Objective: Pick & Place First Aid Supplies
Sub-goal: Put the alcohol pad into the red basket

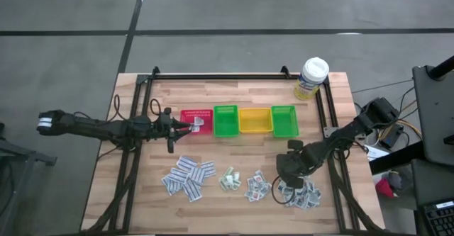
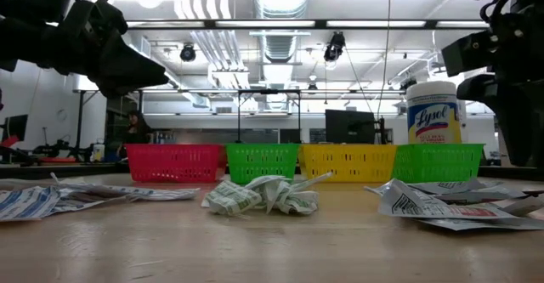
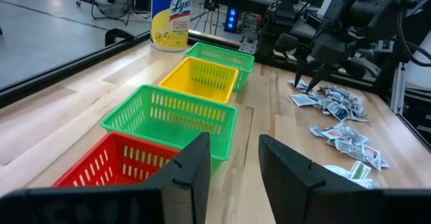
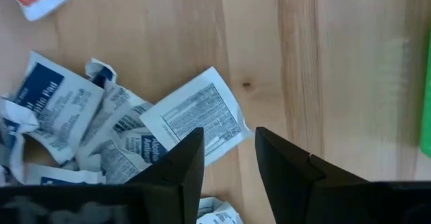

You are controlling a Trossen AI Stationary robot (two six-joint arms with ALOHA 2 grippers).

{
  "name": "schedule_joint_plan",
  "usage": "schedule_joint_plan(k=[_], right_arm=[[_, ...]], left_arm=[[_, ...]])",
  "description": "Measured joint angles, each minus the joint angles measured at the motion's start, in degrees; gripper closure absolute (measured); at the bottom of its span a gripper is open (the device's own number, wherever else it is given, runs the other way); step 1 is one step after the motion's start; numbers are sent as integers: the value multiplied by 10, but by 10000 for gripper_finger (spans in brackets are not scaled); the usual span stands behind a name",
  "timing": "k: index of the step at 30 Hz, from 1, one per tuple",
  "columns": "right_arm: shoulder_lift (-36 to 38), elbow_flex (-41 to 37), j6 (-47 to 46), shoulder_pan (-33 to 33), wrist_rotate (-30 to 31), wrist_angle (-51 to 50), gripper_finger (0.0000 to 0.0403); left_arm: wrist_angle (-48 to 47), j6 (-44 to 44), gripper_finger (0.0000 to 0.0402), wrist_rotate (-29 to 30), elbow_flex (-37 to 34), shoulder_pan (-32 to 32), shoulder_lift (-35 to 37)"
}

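Observation:
The first aid supplies lie in loose heaps on the table's near half: striped strip packets (image 1: 189,176), a crumpled green-printed heap (image 1: 228,180) (image 2: 262,194), and blue-printed squarish packets (image 1: 256,187) (image 1: 303,195). One white packet (image 1: 201,122) lies in the red bin (image 1: 190,114). My left gripper (image 1: 186,127) (image 3: 234,162) is open and empty, hovering at the red bin's left side. My right gripper (image 1: 286,173) (image 4: 229,150) is open and points down over the right heap, its fingers on either side of a flat printed packet (image 4: 199,115).
A row of bins stands at the table's middle: red, green (image 1: 225,109), yellow (image 1: 255,110), green (image 1: 283,109). A white-capped bottle with a yellow label (image 1: 312,76) (image 3: 170,15) stands at the far right corner. A black frame rail (image 1: 220,75) runs round the table.

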State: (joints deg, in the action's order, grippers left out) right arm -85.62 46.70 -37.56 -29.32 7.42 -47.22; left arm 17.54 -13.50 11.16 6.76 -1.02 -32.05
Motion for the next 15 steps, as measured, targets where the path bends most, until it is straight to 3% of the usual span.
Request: schedule_joint_plan(k=[15], right_arm=[[0,-15,-10,20,1,7,273]], left_arm=[[0,1,282,0,-1,0,0]])
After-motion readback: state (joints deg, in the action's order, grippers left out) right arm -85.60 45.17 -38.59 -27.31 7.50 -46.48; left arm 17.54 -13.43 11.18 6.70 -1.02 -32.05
